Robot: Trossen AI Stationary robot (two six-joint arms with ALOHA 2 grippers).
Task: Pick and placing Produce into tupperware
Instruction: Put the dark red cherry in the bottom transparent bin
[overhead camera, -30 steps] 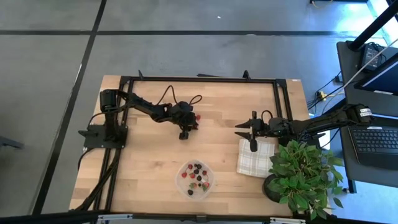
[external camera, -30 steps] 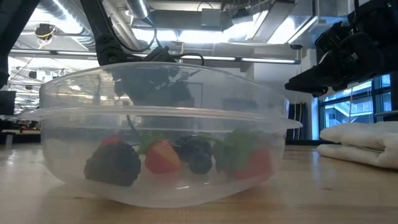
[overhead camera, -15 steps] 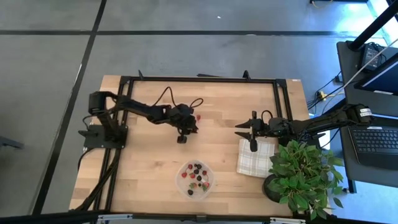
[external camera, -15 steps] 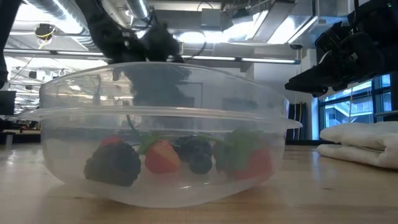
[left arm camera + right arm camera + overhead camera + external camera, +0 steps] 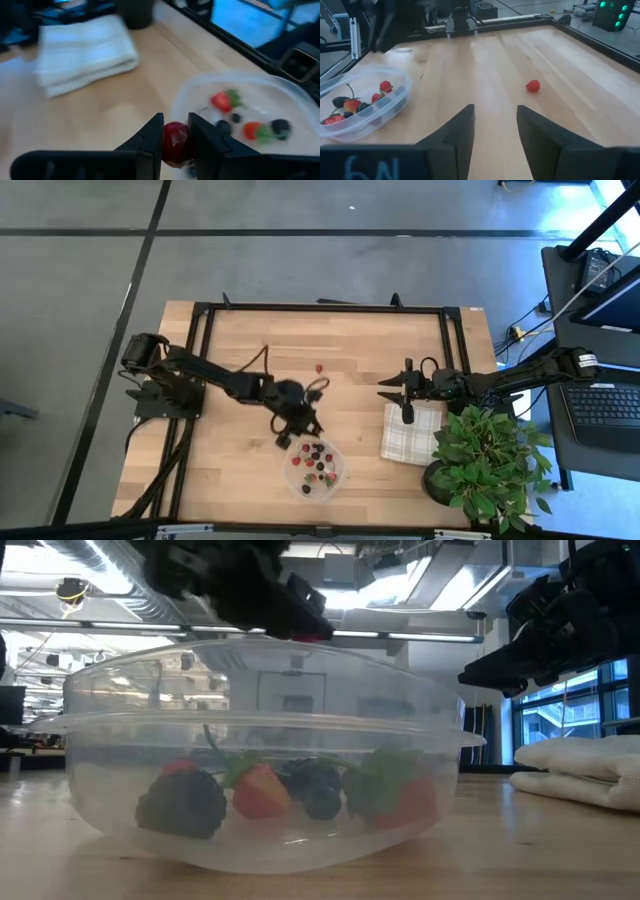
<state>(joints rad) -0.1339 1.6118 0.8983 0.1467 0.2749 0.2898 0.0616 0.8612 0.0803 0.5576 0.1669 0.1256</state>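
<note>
Pinching a round red berry (image 5: 175,145), the left gripper (image 5: 300,427) hovers lower centre beside the tupperware (image 5: 337,477); right gripper (image 5: 405,404) fingers released above the cloth (image 5: 408,438).

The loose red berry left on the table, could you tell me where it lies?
The loose red berry lies alone on bare wood toward the far side, between both arms, beyond the tupperware.

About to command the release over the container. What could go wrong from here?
1. The left gripper pinches a red berry at the very fingertips, near the tupperware rim; an early release could drop it on the table.
2. Descending further could nudge the light tupperware.
3. One loose berry remains on the table, easily forgotten.
</note>
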